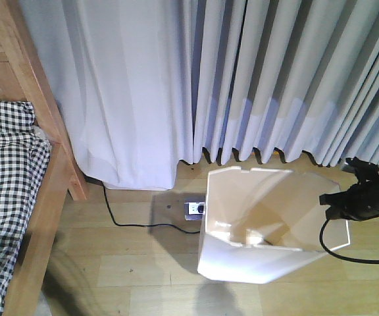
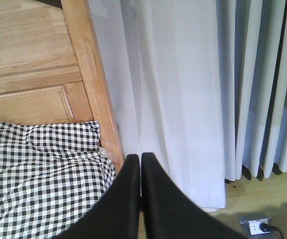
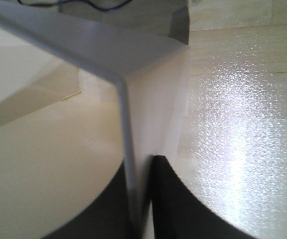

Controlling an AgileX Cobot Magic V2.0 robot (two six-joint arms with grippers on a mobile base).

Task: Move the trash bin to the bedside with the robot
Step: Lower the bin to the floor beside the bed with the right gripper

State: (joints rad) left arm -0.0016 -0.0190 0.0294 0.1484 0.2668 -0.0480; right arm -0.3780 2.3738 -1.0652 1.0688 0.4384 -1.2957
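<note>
Over by the curtain (image 1: 143, 79), the trash bin (image 1: 242, 263) stands well right of the bed (image 1: 41, 217). Your right gripper (image 1: 333, 201) clamps the bin's right rim, so I judge the haul runs leftward. Your left gripper (image 2: 140, 164) is pressed closed and empty.

Between the bed frame (image 1: 45, 210) and the trash bin (image 1: 242, 257) we have a strip of open wood floor (image 1: 130, 276) — crossed only by a black cable (image 1: 150, 226) that runs to a floor socket (image 1: 195, 209) just beside the bin's left wall. Behind all of it, curtains (image 1: 143, 85) hang to the floor and close off the back — we see no way through there.
</note>
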